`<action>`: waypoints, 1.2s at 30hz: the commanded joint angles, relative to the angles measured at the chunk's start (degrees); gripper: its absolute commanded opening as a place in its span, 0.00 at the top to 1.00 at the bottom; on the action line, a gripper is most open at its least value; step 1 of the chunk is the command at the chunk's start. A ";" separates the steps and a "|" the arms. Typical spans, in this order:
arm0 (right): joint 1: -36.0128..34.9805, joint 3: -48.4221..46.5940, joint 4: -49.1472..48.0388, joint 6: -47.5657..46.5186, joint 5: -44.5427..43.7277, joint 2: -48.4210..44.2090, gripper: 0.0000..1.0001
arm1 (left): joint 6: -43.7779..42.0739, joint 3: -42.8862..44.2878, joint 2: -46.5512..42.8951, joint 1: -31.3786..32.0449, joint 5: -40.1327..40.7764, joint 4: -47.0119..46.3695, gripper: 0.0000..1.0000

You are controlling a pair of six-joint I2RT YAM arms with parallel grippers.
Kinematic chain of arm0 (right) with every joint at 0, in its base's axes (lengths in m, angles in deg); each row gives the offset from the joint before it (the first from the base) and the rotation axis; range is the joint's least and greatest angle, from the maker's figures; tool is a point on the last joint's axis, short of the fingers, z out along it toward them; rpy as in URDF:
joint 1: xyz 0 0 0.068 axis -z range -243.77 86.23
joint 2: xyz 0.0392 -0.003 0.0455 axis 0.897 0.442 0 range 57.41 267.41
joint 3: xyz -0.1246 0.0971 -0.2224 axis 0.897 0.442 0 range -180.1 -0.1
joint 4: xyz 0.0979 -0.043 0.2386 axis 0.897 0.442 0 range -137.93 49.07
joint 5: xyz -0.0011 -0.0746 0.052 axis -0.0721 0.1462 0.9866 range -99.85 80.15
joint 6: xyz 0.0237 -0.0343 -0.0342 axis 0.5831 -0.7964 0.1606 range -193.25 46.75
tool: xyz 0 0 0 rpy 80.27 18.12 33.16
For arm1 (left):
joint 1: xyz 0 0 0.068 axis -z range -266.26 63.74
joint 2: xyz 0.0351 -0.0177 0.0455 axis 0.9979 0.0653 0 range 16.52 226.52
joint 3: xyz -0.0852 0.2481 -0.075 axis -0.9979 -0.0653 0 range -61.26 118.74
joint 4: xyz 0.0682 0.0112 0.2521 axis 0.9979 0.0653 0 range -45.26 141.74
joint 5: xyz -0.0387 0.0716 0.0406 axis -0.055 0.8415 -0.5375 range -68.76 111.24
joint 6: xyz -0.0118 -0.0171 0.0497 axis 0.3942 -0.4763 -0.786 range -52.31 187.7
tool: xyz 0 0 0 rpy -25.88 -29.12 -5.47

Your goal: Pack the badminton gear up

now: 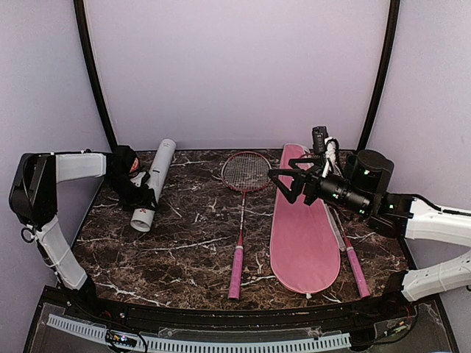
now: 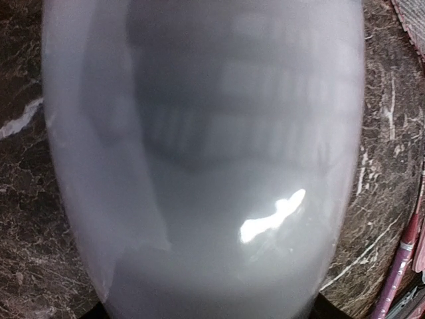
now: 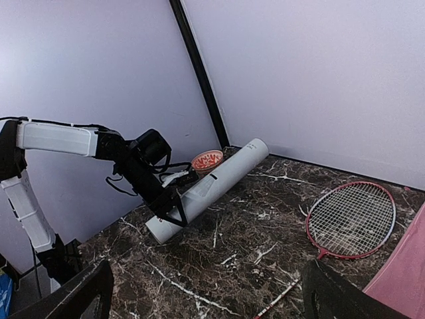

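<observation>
Top view: white tube lies slanted on the marble surface, far L side. L end effector sits over the tube's nearer half, fingers astride it and pressed on its sides. Racket mid-surface, head far, pink handle near. Pink bag lies flat just R of it. 2nd racket runs along bag's R edge, only shaft + handle showing. R end effector hangs above bag's far end, fingers spread wide, nothing between them.

L wrist: tube fills the frame, blurred; own fingers not seen. Bit of racket at lower R edge.

R wrist: own fingertips dark at the bottom, wide apart. Across the surface, L end effector is on the tube close to its near end. Small round reddish thing just behind tube, can't tell what. Racket head at R, bag edge in bottom R corner.
</observation>
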 commanded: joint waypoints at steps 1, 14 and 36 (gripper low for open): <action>0.46 0.74 -0.51 -1.06 -1.10 -1.25 0.00 | -2.53 1.96 1.94 -0.72 4.14 3.72 0.64; 3.92 -1.44 6.22 -0.06 0.13 0.83 0.00 | -3.17 1.11 3.18 -1.47 10.13 4.55 0.41; 10.34 -12.11 27.97 3.67 -9.63 17.06 0.07 | -2.22 4.51 -8.02 -1.47 12.48 4.85 0.01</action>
